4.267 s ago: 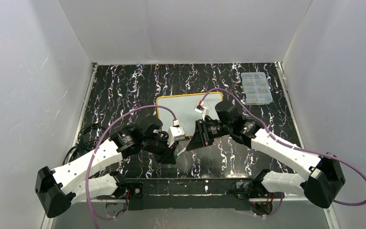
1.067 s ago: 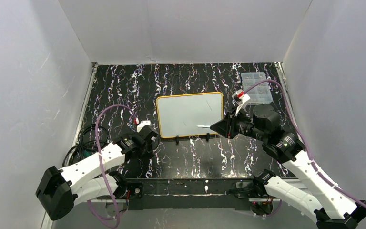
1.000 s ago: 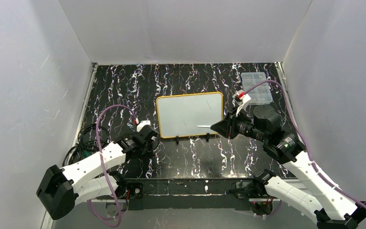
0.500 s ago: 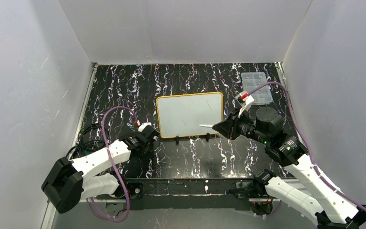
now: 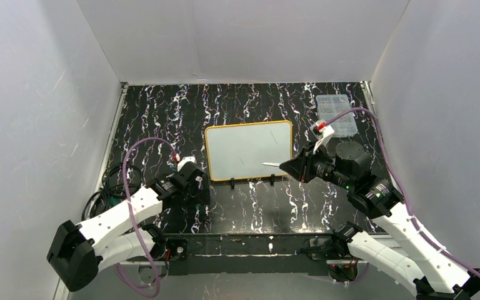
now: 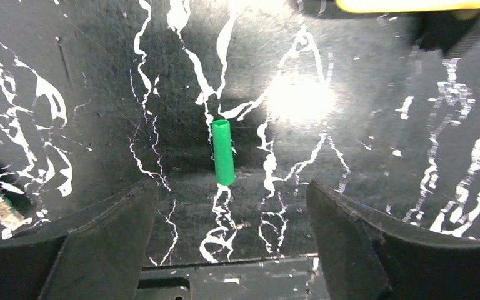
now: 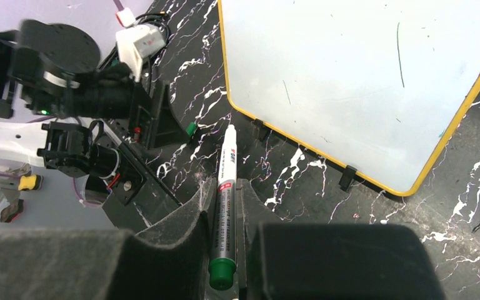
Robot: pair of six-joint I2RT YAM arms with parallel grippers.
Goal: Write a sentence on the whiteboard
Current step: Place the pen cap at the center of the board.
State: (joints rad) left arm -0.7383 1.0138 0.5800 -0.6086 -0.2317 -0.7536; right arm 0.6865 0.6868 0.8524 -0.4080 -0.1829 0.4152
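Right gripper (image 5: 282,165) clamps white green-ended marker (image 7: 225,187), tip near 5 o'clock corner of yellow-framed rectangular whiteboard (image 5: 248,150) mid-table — shallow angle could skid off. Left gripper (image 6: 227,194) gapes wide above loose green plastic cap (image 6: 223,152) — might roll away.

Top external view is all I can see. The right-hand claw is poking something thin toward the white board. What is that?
Observer: The right wrist view shows a white marker with a green end, clamped in the right gripper.
Operator: And the left claw, is it holding anything?
Observer: No. The left gripper is open, over a small green cap lying on the table.
Operator: Anything written yet?
Observer: Only faint thin strokes on the whiteboard, no words.
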